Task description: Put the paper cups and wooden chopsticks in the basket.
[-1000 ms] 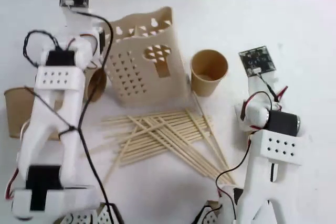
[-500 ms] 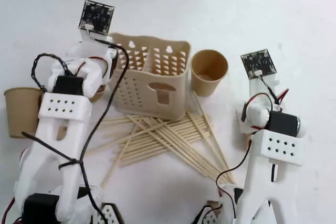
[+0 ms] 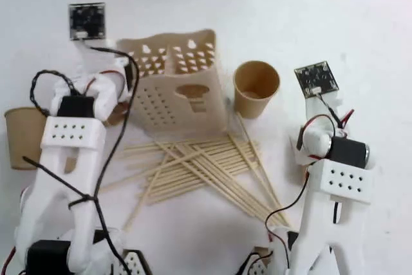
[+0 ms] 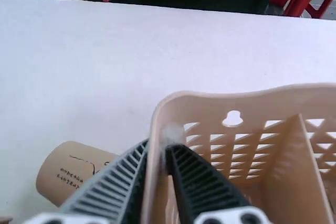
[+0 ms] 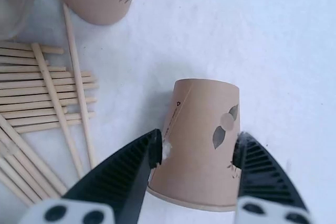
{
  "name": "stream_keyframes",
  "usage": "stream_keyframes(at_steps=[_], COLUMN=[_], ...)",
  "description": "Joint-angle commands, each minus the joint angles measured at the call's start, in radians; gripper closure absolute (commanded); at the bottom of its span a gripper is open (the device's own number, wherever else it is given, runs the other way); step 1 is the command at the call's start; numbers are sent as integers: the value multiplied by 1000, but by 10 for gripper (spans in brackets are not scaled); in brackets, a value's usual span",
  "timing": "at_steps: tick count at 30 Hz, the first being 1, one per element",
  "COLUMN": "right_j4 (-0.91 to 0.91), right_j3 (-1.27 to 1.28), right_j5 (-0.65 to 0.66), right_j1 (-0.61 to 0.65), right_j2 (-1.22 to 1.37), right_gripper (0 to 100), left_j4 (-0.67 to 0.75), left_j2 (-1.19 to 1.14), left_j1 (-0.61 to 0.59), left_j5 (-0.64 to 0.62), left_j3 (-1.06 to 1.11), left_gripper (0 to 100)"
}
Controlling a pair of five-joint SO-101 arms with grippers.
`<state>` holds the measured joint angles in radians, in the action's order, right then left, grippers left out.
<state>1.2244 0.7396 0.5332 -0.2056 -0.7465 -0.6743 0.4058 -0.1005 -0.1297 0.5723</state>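
Gripping the perforated basket (image 3: 170, 101) by one end wall, the left tool (image 3: 123, 88) holds it leaning on the white worktop (image 3: 360, 30) in the high view, probably to steady it or turn its mouth for loading. The wooden chopsticks (image 3: 199, 165) lie in a crossed heap just beside the basket on the side toward the arms, between the two tools. An upright paper cup (image 3: 256, 88) stands ahead of the right arm (image 3: 338, 178), close to the basket's far end from the left tool. In the left wrist view that tool's jaws are pressed together on the basket's rim, one inside the wall and one outside, so the thin plastic is pinched between them. A fallen paper cup (image 4: 73, 174) lies on its side just outside the tool. No cup or chopstick shows in the part of the basket seen here. In the right wrist view the right tool (image 5: 197, 150) has its jaws against opposite sides of a leaf-marked paper cup (image 5: 202, 119) lying on the worktop, apparently clamped on it, a hold that looks ready for lifting. The chopsticks lie off to one side of it.
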Motion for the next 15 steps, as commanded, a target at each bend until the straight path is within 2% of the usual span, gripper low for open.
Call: stream_keyframes(at_steps=[1,11,15], right_j4=[8,15,28], right_j3=[-8,-6,-6], right_j5=[9,8,9], right_j1=[-1,-1,4], right_j2=[-4,-7,-7], right_gripper=[769,769,769], left_j4=[25,103,103], left_j2=[51,47,50], left_j1=[-31,56,71], left_j5=[-66,-75,-81], left_j3=[18,118,124], left_gripper=[947,941,900])
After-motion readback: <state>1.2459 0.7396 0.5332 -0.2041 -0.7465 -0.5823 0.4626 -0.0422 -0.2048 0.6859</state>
